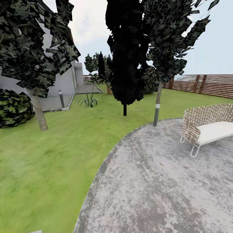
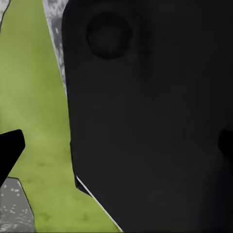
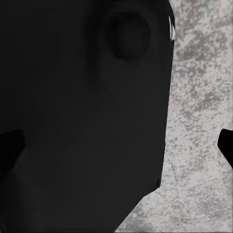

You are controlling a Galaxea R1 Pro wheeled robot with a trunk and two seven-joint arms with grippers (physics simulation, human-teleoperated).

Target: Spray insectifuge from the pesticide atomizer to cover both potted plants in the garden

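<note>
On the garden's green lawn (image 1: 48, 161), a round grey paved patch (image 1: 161, 187).

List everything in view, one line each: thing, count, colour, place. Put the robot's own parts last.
lawn: one, green, left and far side of the head view.
paved patch: one, round, mottled grey, near right.
sofa: one, woven brown-white frame, white cushion, right edge of the paving.
trees: three near, dark foliage, on the lawn beyond the paving.
spiky grass clump: one, green, far lawn.
bush: one, dark green, far left.
fence: one, brown, slatted, far right.
building: one, grey, far left.
left gripper: fingertips black, apart, over grass, a dark robot part between them.
right gripper: fingertips black, apart, over paving.
</note>
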